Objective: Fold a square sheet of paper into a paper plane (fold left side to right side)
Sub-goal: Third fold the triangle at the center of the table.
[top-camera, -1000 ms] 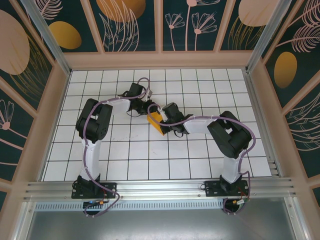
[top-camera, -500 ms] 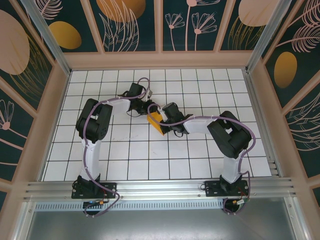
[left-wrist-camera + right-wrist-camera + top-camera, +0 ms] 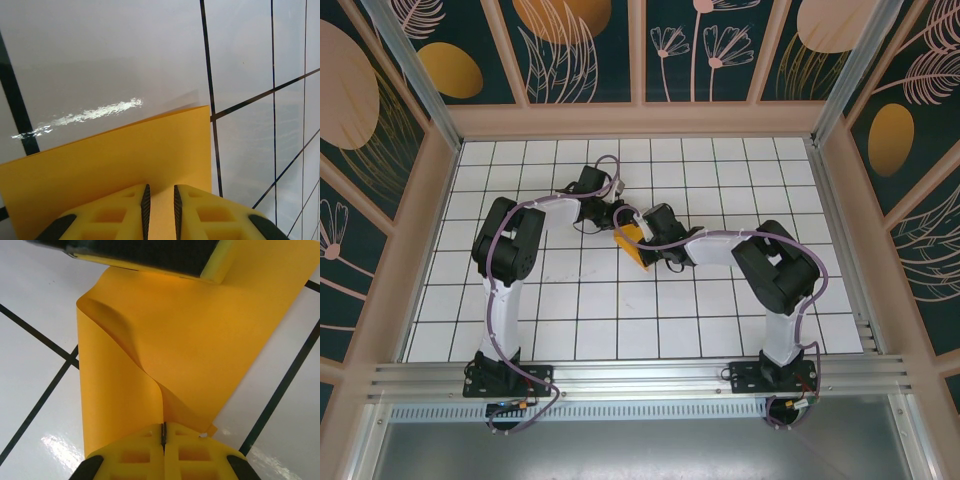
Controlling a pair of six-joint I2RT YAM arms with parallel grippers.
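The table (image 3: 720, 330) is a glossy white board ruled into squares by thin black lines, and it catches a streak of glare under the left wrist camera. A pale wooden frame (image 3: 640, 120) fences it on 3 sides. Above the frame stand dark teal wall panels (image 3: 670, 80) printed with orange ovals (image 3: 450, 68) and light plant outlines. An aluminium rail (image 3: 640, 378) runs along the near edge, and the 2 arm bases are bolted to it.

Both arms reach in to the middle of the table, where the sheet of paper (image 3: 631, 246) lies between their tips, orange-yellow and plain. It spans a grid line.

The right gripper (image 3: 644, 242) has its yellow fingers pressed together on the near edge of the sheet. In its wrist view the right gripper (image 3: 163, 426) bites the paper (image 3: 200, 350) exactly where a raised ridge runs into the seam between its fingers. From there the sheet curls over itself, with a soft hollow near its far left corner.

The left gripper (image 3: 618, 222) meets the sheet from the far side. In its own view the left gripper (image 3: 160, 187) has its jaws a narrow slit apart, and the paper (image 3: 125, 155) spreads flat beyond and beneath them. The tips seem to rest on the sheet, but I cannot tell whether they truly touch it. 1 corner of the sheet touches a black line.
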